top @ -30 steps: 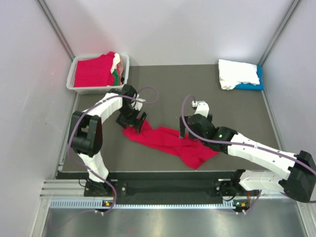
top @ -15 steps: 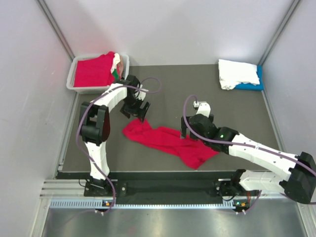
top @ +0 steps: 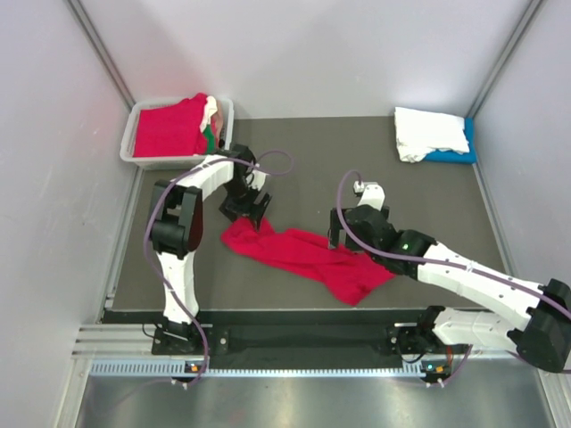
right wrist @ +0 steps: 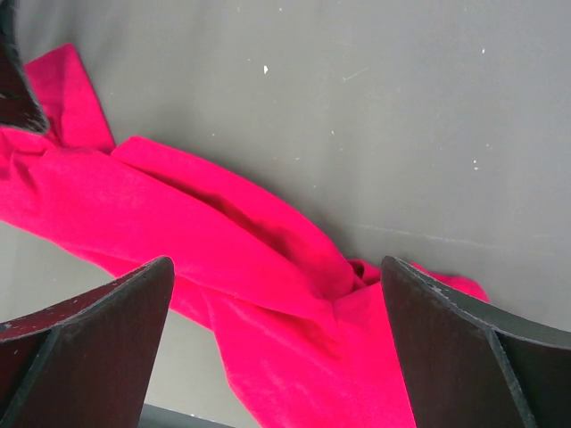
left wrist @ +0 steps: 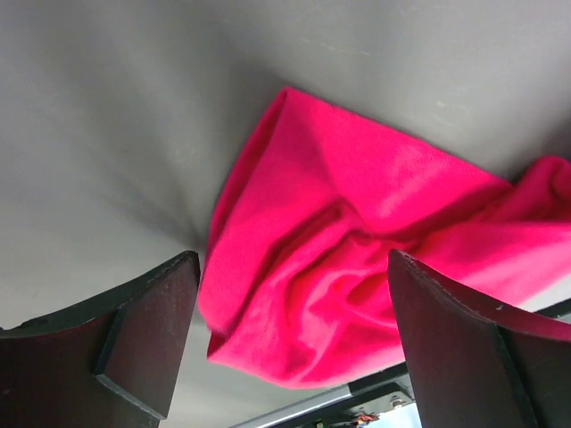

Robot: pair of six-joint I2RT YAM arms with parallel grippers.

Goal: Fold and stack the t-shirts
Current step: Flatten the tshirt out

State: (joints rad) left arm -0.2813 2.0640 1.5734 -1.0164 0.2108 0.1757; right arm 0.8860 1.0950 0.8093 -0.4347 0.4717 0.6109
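- item: crumpled bright red cloth t-shirt (top: 303, 259). loc: mid dark grey surface (top: 401, 187), lying as a twisted diagonal strip, bunched at both ends. not flat, not folded.
- left end effector (top: 245, 210): jaws wide, cloth between them, not yet gripped. sits over the shirt's left bunched end; touching cloth or not, can't tell.
- right end effector (top: 341, 239): jaws wide, empty. above the shirt's far edge, right of centre.
- other stock: folded white t-shirt (top: 431, 132) on top of a blue t-shirt (top: 457, 157), far-right corner. more red cloth (top: 165, 132) in the pale plastic tub (top: 169, 162), far left.
- step in hand (est.): take one end per arm & spread the shirt flat before any fold.
- how-to, left: wrist view shows several folds piled below the jaws. aim for the outer pointed corner and pinch one layer only.
- how-to, right: find a hem or sleeve edge, not the thick middle ridge.
- both: lift tog., draw apart evenly till the twist drops out, lay down taut.
- risk: a double-layer grab prob. keeps the twist in.
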